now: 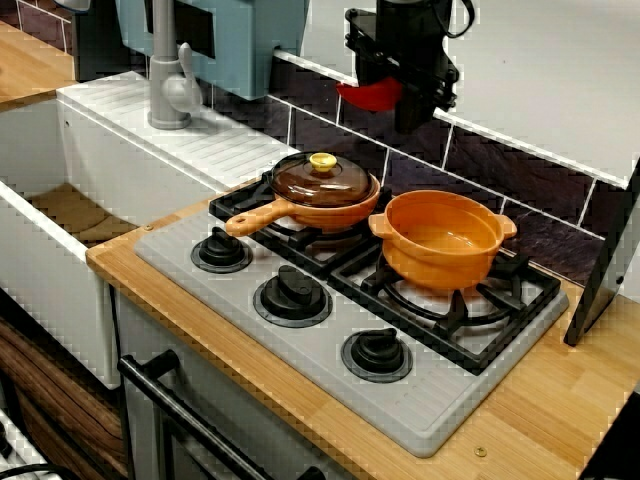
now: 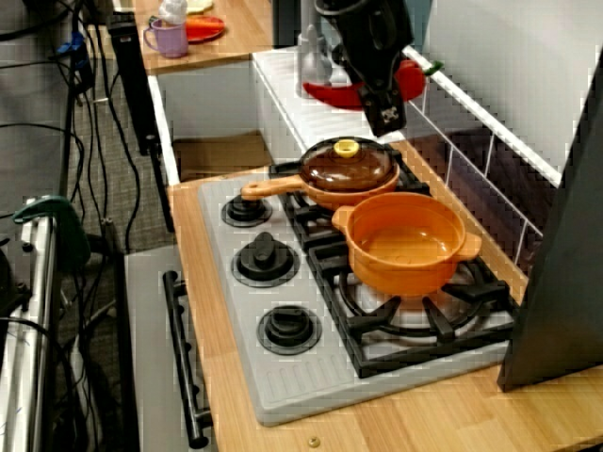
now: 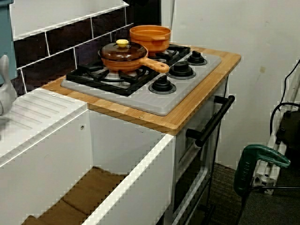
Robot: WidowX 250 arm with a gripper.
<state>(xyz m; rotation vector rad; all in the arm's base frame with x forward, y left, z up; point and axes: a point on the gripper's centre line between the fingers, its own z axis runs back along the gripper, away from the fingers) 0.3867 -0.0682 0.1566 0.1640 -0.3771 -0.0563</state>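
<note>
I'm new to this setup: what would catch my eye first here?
A black pincer hangs above the back of the stove, gripping a red toy. Below it, an empty orange pot stands beside an orange pan with a brown lid and yellow knob.

Matte black arm (image 2: 363, 28) with a boxy, angular black tool (image 1: 400, 105), bracket-like plates along its sides
</note>
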